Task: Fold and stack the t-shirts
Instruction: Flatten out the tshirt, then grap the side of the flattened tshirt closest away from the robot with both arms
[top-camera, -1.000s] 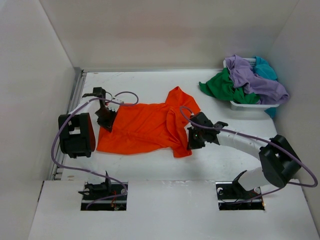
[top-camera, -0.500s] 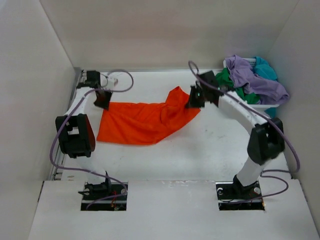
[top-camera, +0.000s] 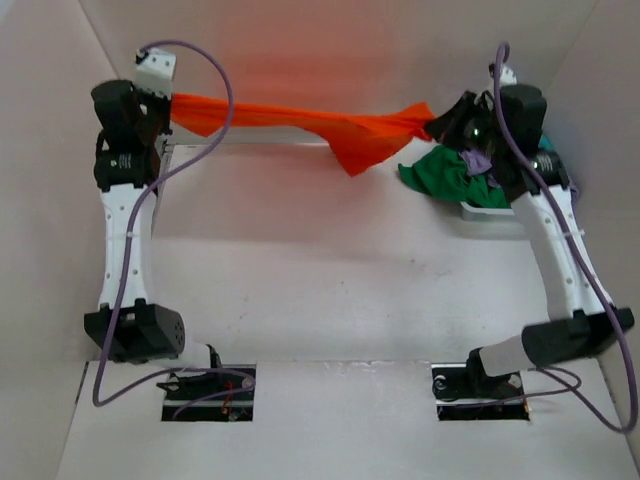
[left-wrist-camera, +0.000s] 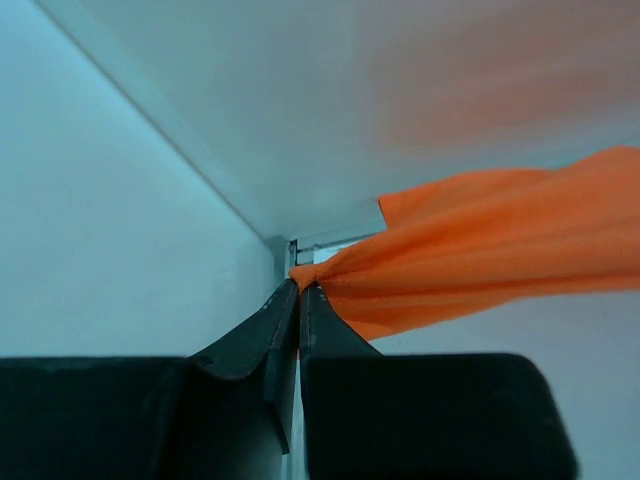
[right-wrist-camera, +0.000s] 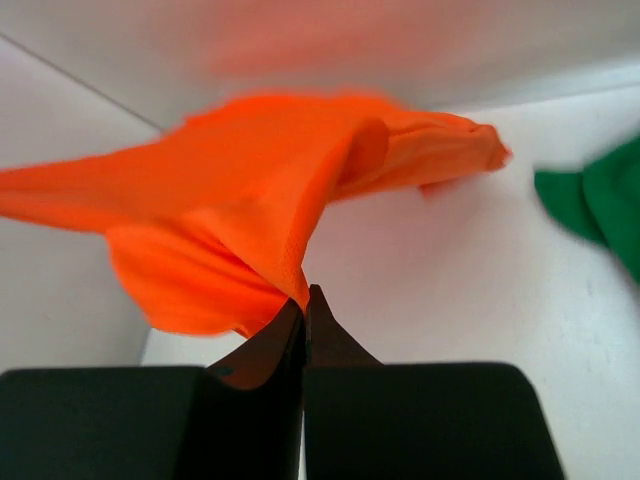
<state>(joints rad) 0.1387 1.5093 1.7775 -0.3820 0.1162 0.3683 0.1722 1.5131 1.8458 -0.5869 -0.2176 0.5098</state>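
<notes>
High above the far edge of the table (top-camera: 330, 270), the left gripper (left-wrist-camera: 298, 292) has its two fingers pinched together on a bunched corner of the orange t-shirt (top-camera: 290, 114), with the cloth fanning out from the tips toward the right. The right gripper (right-wrist-camera: 304, 300) is likewise clamped on the shirt's other end, and a loose fold hangs just beyond its fingertips. Between the two grips the orange t-shirt is stretched in the air as a long, twisted band, clear of the table, with a flap drooping near the right gripper. Both arms stand raised and extended toward the back wall, the left one near the left wall and the right one near the right wall. Below the right gripper, the green t-shirt (top-camera: 438, 172) spills over the edge of the white basket (top-camera: 487, 211) in the far right corner, and a bit of the lavender t-shirt (top-camera: 472, 160) shows beside it, mostly hidden by the arm.
</notes>
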